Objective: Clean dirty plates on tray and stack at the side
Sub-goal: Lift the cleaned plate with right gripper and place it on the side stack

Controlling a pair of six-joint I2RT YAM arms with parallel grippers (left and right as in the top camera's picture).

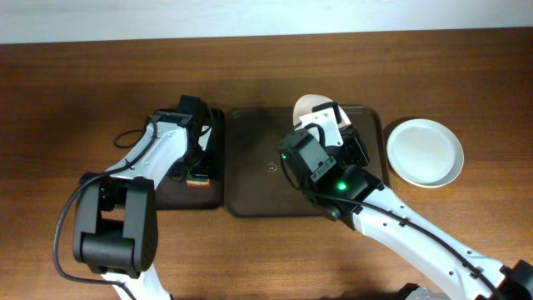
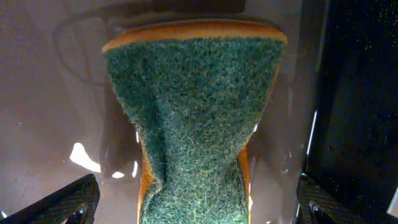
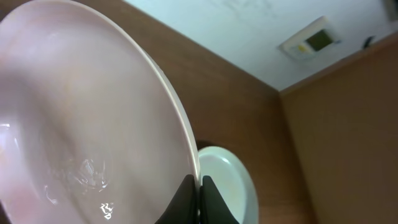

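White plate [image 3: 81,124] is pinched by its rim in the right gripper [image 3: 200,186] and held tilted over the upper right of the tray [image 1: 258,167], a second plate [image 1: 425,152] is parked on the table [image 1: 83,83] just right of it, and the green sponge [image 2: 193,112] lies below the open left gripper [image 1: 197,167] at the left.

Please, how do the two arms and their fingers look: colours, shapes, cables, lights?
Both arms: white links between boxy black joints. A black cable loops beside the left arm. The right arm shows a green light on its black wrist. Left fingers are black with a carbon weave; right fingertips are dark and tapered.
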